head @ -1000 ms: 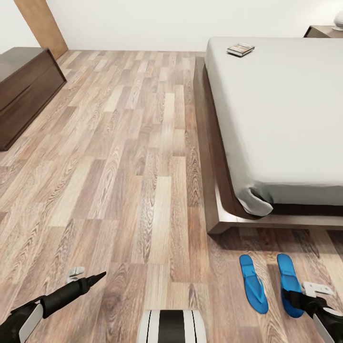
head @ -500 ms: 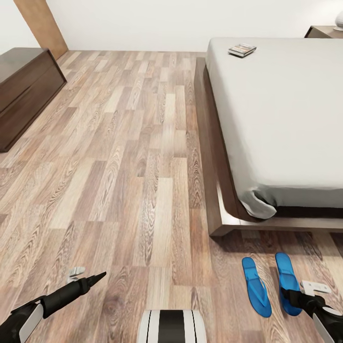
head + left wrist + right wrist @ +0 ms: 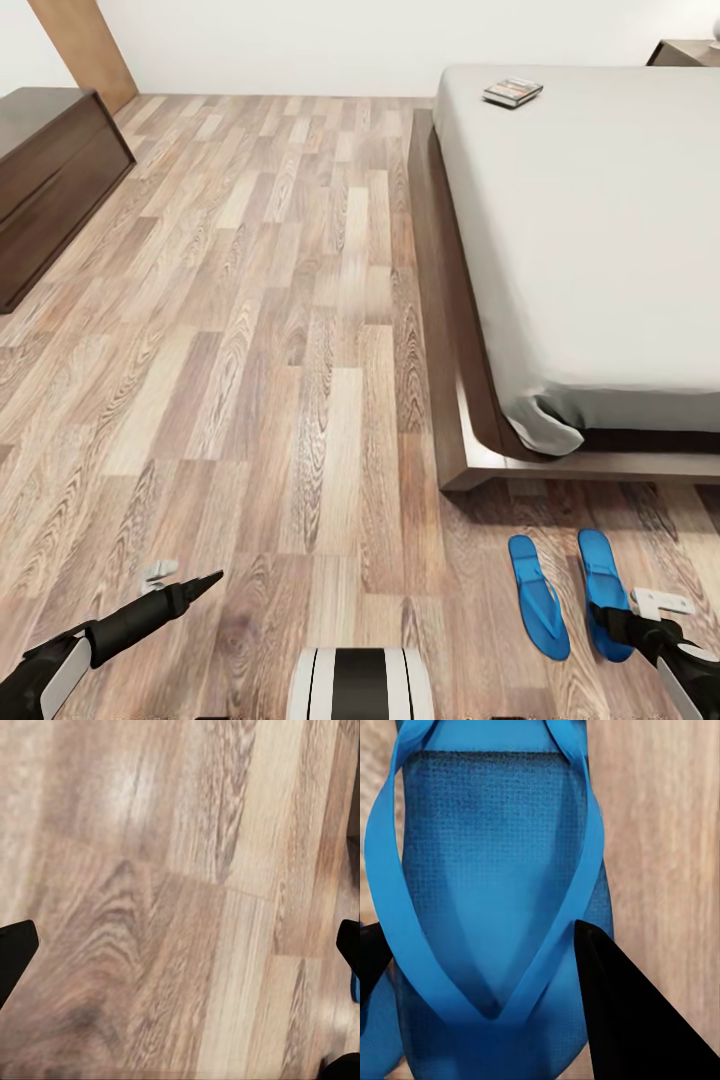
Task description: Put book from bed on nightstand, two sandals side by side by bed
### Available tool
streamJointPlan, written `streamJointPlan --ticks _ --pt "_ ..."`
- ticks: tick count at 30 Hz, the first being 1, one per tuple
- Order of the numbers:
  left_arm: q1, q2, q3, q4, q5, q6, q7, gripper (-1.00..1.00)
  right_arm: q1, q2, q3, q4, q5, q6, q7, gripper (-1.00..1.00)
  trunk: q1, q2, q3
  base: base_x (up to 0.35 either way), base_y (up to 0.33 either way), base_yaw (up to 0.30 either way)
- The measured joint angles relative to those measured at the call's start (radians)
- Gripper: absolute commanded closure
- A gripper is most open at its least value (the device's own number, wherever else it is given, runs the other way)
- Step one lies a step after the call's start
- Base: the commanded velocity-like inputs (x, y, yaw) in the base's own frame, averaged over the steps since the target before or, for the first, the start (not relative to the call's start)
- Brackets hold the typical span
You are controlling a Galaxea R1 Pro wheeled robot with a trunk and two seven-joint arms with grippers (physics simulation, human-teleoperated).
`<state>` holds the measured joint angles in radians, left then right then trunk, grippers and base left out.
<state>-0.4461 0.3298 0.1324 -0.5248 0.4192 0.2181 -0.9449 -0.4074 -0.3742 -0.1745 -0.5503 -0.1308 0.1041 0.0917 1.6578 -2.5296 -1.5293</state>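
Observation:
Two blue sandals lie side by side on the plank floor just off the bed's foot corner, the left sandal (image 3: pixel 538 596) and the right sandal (image 3: pixel 602 580). My right gripper (image 3: pixel 612 628) is low at the right sandal's toe end, closed on it; in the right wrist view its dark fingers (image 3: pixel 622 1012) straddle the sandal's strap (image 3: pixel 577 892). My left gripper (image 3: pixel 200 585) hangs open above bare floor (image 3: pixel 180 945). The book (image 3: pixel 513 92) rests near the far edge of the grey bed (image 3: pixel 600 230). A nightstand (image 3: pixel 688 52) peeks in beyond the bed's far corner.
A long dark low cabinet (image 3: pixel 50 175) stands against the left wall, with a wooden door (image 3: pixel 85 50) behind it. Wide wood-plank floor (image 3: pixel 280 330) stretches between the cabinet and the bed's dark frame (image 3: pixel 440 330). My base (image 3: pixel 360 685) shows at the bottom.
The whole picture has shifted slightly, so the camera moved a little; bed, book and cabinet sit a touch higher. Both grippers and the sandals keep their places.

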Motion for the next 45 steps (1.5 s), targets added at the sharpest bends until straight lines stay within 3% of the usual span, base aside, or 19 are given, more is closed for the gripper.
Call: streamJointPlan --ticks 21,45 --pt "0.000 -0.001 0.000 0.000 0.000 0.000 0.000 -1.00 0.000 0.001 0.001 0.000 0.000 -0.001 -0.005 1.00 0.009 -0.005 -0.081 0.000 0.000 0.000" --pt "0.000 0.000 0.000 0.000 0.000 0.000 0.000 -1.00 -0.001 0.001 0.001 0.000 0.000 -0.001 -0.005 1.00 0.009 -0.005 -0.081 0.066 0.000 0.000"
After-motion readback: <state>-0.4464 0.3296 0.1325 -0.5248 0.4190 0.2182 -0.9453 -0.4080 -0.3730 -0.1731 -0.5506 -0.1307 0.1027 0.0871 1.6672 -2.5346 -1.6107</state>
